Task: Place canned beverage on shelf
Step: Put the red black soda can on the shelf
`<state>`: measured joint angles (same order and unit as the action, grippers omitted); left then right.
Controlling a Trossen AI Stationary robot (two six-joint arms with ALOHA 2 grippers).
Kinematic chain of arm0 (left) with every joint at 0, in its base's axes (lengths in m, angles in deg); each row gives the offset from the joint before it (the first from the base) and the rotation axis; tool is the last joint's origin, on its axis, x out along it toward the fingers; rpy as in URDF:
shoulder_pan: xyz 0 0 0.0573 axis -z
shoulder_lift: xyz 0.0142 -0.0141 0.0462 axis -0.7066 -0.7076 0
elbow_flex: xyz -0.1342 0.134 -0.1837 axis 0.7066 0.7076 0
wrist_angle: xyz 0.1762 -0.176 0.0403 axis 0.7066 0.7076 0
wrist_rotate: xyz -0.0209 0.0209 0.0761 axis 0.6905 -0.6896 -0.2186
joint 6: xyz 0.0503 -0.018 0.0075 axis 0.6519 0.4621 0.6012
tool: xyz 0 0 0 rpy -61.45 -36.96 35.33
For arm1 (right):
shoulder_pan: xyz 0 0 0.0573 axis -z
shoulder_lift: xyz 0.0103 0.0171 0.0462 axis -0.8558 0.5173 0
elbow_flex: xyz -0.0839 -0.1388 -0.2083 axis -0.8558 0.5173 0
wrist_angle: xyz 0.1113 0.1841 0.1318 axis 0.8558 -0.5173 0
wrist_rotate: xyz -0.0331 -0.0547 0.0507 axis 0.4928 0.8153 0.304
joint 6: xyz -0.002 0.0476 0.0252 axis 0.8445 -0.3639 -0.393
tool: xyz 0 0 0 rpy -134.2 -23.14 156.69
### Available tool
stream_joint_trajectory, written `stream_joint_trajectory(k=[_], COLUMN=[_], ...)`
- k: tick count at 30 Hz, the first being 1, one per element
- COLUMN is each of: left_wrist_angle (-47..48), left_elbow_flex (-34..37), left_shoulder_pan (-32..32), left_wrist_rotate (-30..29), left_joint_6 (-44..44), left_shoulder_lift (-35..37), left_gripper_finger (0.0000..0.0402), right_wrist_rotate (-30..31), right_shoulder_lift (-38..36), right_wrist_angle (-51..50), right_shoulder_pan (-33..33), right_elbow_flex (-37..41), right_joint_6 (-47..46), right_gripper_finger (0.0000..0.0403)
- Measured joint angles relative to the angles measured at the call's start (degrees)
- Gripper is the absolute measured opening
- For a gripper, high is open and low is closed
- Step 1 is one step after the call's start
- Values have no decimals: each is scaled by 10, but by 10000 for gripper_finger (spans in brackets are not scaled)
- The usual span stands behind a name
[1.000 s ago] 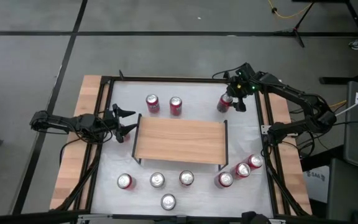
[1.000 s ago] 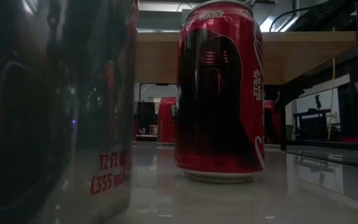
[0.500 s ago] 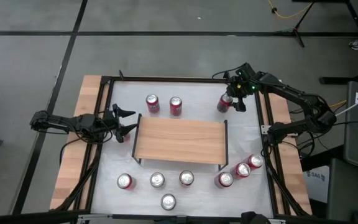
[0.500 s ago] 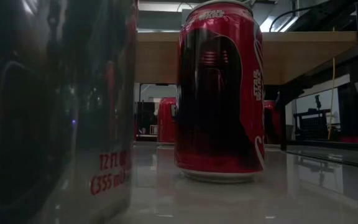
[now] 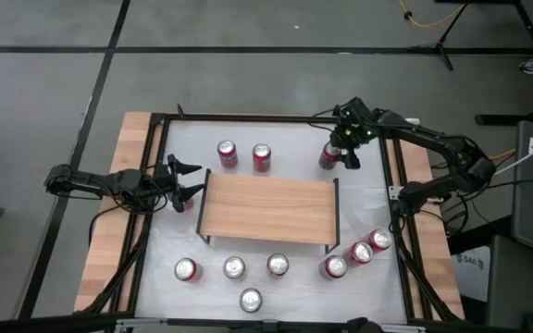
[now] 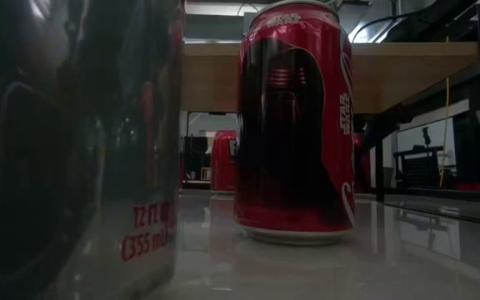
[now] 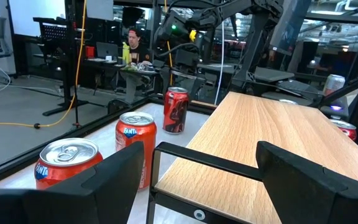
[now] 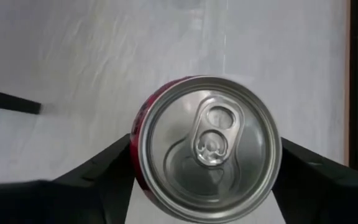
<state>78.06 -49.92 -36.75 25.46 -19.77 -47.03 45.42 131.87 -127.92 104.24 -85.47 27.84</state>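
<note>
A red can [image 5: 330, 155] stands upright on the white table top at the far right, beyond the shelf's right end. My right gripper [image 5: 339, 151] reaches down over it and is shut on it; the right wrist view shows the silver top [image 8: 210, 146] between the fingers. The shelf [image 5: 266, 208], a light wooden plank on thin black legs, stands mid-table with a bare top. My left gripper [image 5: 188, 180] waits open and level at the shelf's left end [image 7: 229, 168], touching nothing. My right gripper pinches the can's side wall [image 8: 139, 144] just below the rim, one finger [image 8: 104, 169] on each opposite side. The fingers slant steeply down from above and from the table's right. The can stays upright with its base on the table.
Two more cans [image 5: 227, 154] [image 5: 262, 157] stand beyond the shelf's far edge. Several stand in a row near the front [image 5: 234, 268], and three cluster at the near right [image 5: 359, 252]. A black frame [image 5: 391, 185] edges the table. A person sits in the room beyond the table [image 7: 131, 43].
My right gripper has shifted a little toward the table's left and down onto the far-right can, and its fingers have shut on it. The can still stands on the table, moved at most slightly.
</note>
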Motion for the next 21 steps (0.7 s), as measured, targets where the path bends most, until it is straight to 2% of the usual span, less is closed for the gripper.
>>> stream_joint_trajectory(k=[3,8,16,21], left_wrist_angle=[0,0,0,0], left_elbow_flex=[0,0,0,0], left_shoulder_pan=[0,0,0,0], left_wrist_rotate=[0,0,0,0], left_joint_6=[0,0,0,0], left_shoulder_lift=[0,0,0,0], left_gripper_finger=[305,305,305,305], right_wrist_rotate=[17,56,195,243], right_shoulder_lift=[-3,-8,-9,-9], right_wrist_angle=[5,9,15,12], right_shoulder_pan=[-8,-8,-8,-7], right_elbow_flex=[1,-2,-8,-8], right_joint_6=[-24,-125,-299,-434], right_gripper_finger=[282,299,294,298])
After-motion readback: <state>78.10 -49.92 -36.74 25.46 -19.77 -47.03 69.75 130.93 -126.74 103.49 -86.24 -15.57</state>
